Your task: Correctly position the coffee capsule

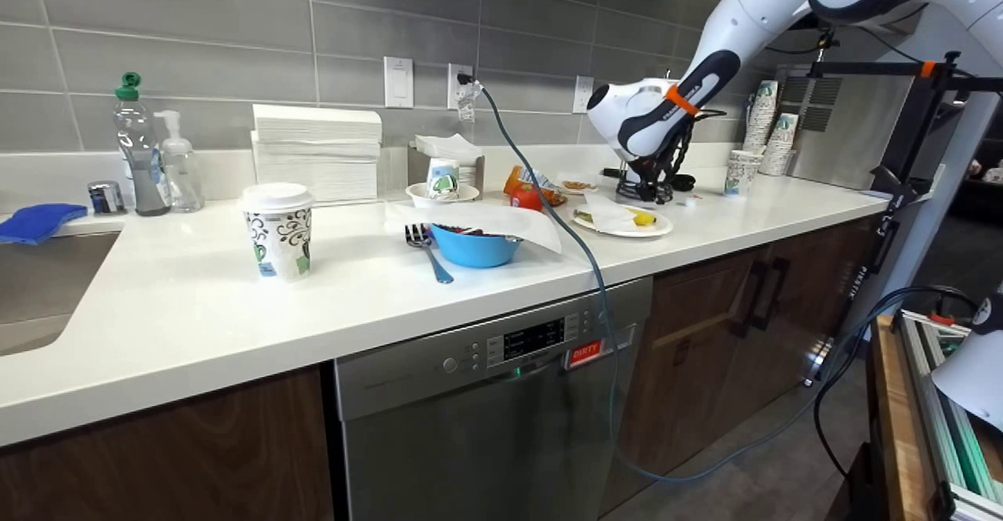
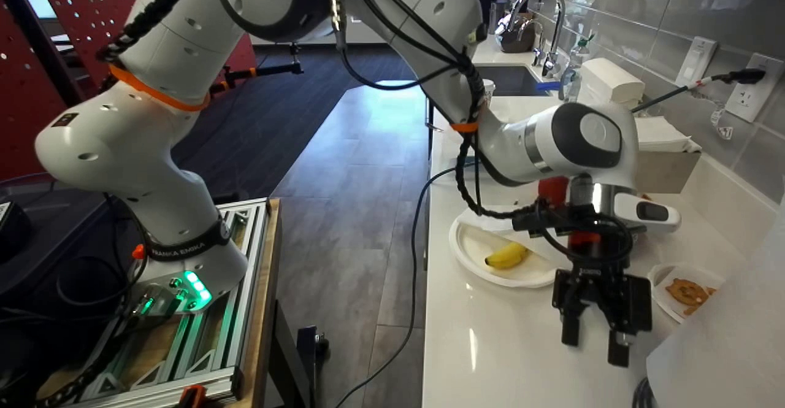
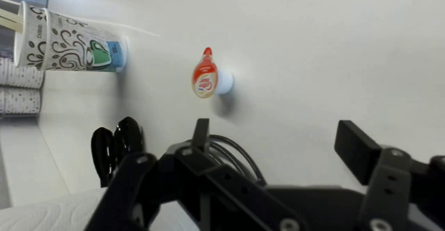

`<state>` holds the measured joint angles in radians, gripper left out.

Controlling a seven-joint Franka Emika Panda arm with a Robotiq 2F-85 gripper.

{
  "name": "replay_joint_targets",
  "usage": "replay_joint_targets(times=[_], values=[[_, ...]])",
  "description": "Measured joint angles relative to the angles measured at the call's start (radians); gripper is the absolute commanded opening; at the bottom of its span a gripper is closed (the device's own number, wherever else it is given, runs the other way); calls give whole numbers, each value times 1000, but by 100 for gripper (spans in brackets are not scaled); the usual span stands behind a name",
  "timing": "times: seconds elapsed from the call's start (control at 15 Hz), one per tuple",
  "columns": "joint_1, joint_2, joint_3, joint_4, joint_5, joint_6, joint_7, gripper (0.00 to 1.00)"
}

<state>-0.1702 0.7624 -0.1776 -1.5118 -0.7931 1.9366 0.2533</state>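
On a white desk (image 1: 196,302) in an exterior view, a lidded paper cup (image 1: 280,231) stands upright; a fork (image 1: 429,252) lies just beside a blue bowl (image 1: 474,250). A white plate (image 2: 521,278) in both exterior views holds a yellow banana (image 2: 508,255). Below the desk, a dishwasher (image 1: 494,443) bears a red DIRTY label (image 1: 584,353).

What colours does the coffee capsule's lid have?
The lid is red toward its pointed tab and cream at the rounded end, best seen in the wrist view.
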Motion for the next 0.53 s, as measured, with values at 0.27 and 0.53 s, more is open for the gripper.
replay_joint_targets(times=[0.27, 0.53], values=[[17, -184, 42, -90, 207, -98, -45, 100], [13, -386, 42, -164, 402, -224, -126, 100]])
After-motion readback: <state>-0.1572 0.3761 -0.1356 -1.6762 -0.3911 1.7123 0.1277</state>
